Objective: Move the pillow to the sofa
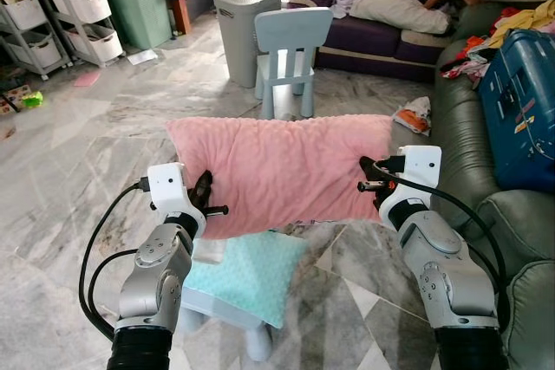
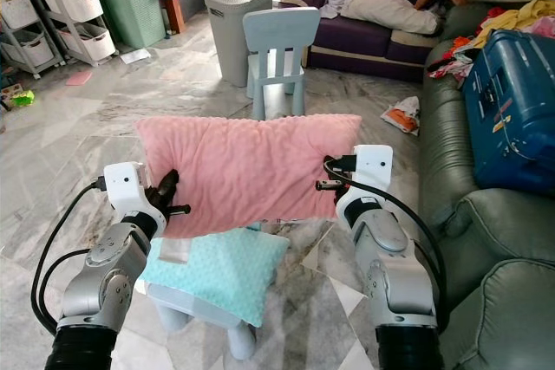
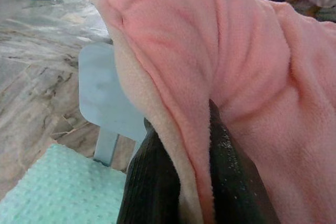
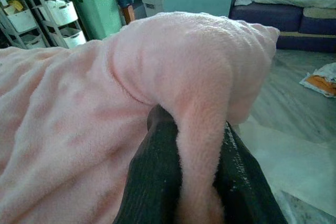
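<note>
So the pink pillow (image 1: 282,172) is up in the air between both arms, held out in front of the robot above a little stool (image 1: 227,305) that has a mint green cushion (image 1: 247,277) on it. Looks light and really squishy, fleecy fabric that bunches up wherever it's pinched. The left gripper (image 1: 201,197) has its two black fingers (image 3: 152,182) closed on a fold at the pillow's left edge, and the right gripper (image 1: 375,181) is doing the same at the right edge, fingers (image 4: 157,171) squeezed around a fat roll of fabric. Edge grips like that seem fine for something this soft, and I'd guess it won't slip easily, though the middle will probably sag and flop once it swings.

Floor is grey marble-look tile (image 1: 104,136), smooth and hard. A green sofa (image 1: 468,171) sits right beside the robot on its right, with a blue suitcase (image 1: 520,119) and a pile of clothes on it, so free seat space looks tight. Further back there's a purple sofa (image 1: 373,36), a pale blue kid's chair (image 1: 290,58), a grey laundry bin (image 1: 244,28) and white shelves with baskets (image 1: 61,15).
</note>
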{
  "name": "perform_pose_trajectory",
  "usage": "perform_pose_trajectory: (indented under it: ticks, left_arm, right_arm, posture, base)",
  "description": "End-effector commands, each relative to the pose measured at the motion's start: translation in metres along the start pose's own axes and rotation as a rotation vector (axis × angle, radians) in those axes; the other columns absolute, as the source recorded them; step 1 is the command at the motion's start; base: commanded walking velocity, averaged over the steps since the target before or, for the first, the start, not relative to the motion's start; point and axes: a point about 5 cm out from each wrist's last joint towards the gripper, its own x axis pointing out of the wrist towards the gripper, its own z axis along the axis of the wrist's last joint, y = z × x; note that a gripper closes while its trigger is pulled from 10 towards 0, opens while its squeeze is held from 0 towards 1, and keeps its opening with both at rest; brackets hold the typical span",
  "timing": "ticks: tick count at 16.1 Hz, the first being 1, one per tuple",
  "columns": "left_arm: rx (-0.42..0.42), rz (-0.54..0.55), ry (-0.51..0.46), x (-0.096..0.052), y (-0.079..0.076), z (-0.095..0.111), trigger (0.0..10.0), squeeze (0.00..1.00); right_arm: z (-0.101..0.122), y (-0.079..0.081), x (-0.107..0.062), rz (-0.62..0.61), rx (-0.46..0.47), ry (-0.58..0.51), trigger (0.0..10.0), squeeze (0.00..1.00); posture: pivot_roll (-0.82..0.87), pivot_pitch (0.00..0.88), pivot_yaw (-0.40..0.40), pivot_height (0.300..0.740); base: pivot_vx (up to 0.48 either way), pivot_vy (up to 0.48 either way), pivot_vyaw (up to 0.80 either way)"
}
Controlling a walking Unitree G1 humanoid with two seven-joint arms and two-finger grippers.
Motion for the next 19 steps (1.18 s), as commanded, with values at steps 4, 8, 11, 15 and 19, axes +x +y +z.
perform_pose_trajectory:
  ticks: [4,8,11,15,19]
  left_arm:
    - [-0.004,-0.006,-0.011,0.0009,-0.0016,0.0037,10.0,0.0]
    - [0.006,-0.016,-0.009,0.0011,-0.003,0.0036,10.0,0.0]
    - [0.008,-0.018,-0.009,0.0012,-0.0032,0.0036,10.0,0.0]
    - [0.002,-0.036,-0.021,0.0009,-0.0058,0.0056,10.0,0.0]
    - [-0.007,-0.067,-0.029,0.0,-0.008,0.0069,10.0,0.0]
  right_arm:
    - [0.0083,0.0038,-0.0004,0.022,0.002,-0.036,10.0,0.0]
    - [0.0081,0.0037,-0.0008,0.022,0.001,-0.036,10.0,0.0]
    - [0.0082,0.0037,-0.0009,0.024,0.0,-0.036,10.0,0.0]
    - [0.0097,0.0038,-0.0005,0.026,-0.003,-0.041,10.0,0.0]
    - [0.0108,0.0036,-0.001,0.023,0.011,-0.052,10.0,0.0]
  posture:
    - [-0.15,0.0,0.013,0.74]
    - [-0.15,0.0,0.015,0.74]
    - [-0.15,0.0,0.014,0.74]
    - [-0.15,0.0,0.013,0.74]
    - [-0.15,0.0,0.014,0.74]
  base:
    - [-0.226,0.364,0.0]
    - [0.0,0.0,0.0]
    - [0.0,0.0,0.0]
    - [0.0,0.0,0.0]
    - [0.0,0.0,0.0]
